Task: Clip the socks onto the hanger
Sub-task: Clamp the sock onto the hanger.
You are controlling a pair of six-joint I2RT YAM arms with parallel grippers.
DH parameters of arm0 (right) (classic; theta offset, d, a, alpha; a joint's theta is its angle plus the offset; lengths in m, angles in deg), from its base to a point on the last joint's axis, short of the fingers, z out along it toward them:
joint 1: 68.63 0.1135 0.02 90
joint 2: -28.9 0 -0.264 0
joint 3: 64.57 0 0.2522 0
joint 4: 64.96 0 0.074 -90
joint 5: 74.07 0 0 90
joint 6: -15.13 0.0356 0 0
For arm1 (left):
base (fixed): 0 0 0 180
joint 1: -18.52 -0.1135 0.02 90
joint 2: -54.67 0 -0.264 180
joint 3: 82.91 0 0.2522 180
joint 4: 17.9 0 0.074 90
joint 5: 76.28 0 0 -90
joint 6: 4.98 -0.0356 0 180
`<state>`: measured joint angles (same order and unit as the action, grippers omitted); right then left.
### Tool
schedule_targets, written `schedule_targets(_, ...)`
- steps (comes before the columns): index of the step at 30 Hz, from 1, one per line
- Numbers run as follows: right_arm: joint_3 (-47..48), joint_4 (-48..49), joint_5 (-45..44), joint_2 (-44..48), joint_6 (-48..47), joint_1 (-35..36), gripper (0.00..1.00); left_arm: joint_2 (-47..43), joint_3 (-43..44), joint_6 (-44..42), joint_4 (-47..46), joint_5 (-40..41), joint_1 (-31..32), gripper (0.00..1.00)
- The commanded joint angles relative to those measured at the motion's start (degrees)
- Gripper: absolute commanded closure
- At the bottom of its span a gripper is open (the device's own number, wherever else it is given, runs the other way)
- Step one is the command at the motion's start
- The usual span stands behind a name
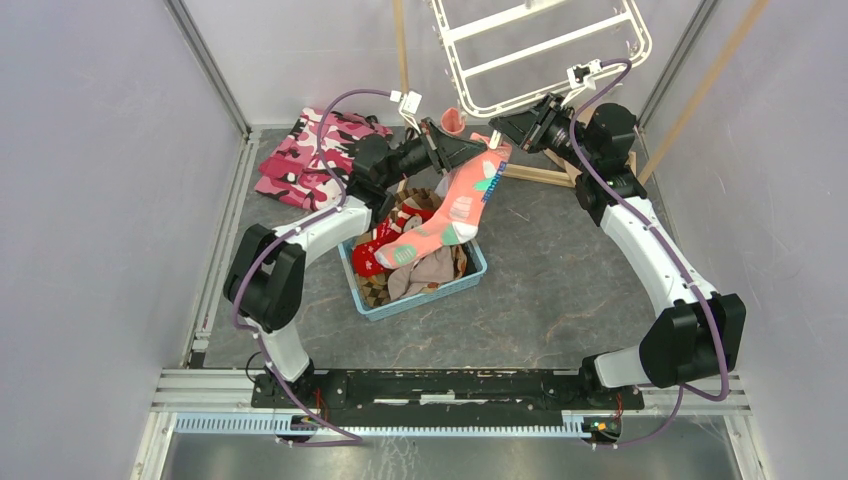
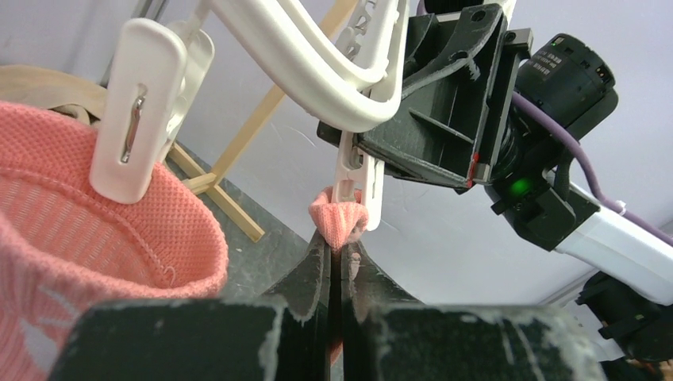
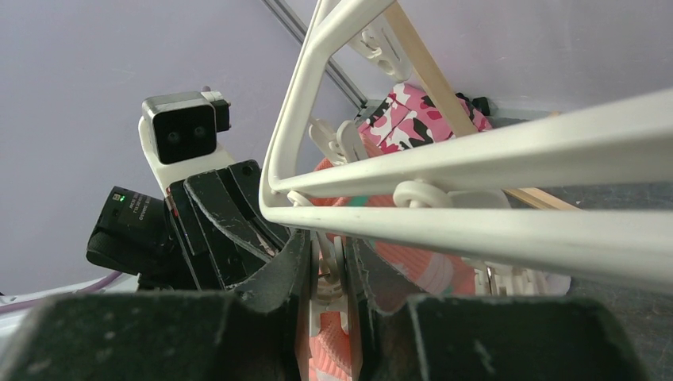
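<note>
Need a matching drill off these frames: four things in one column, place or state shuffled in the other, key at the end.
Column 1
1. left gripper
2. right gripper
3. blue basket
4. camouflage garment

Column 2
A. lies on the table, far left
B. pinches the edge of the pink sock
C. holds a red sock among others
D. clamped on a white clip peg of the hanger

Pairs: 1-B, 2-D, 3-C, 4-A
</note>
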<state>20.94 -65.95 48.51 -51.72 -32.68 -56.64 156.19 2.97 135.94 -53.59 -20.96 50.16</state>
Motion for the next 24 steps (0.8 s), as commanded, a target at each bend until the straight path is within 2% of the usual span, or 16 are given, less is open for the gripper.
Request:
schedule_targets(1,-0.5,-2.1,2.0,1.0,0.3,0.5,1.00,0.6,3.9,5.8,-4.6,-0.2,0.2,0.98)
schedule_targets(14,-0.5,-1.9,2.2,1.1,0.5,0.5,1.00,1.3,3.3,8.9,5.3,-0.8,0.0,0.98)
schedule_targets(24,-1.0,-2.2,2.0,1.3,0.2,0.5,1.00,1.1,3.6,12.6,2.4,-1.1,-0.2,0.98)
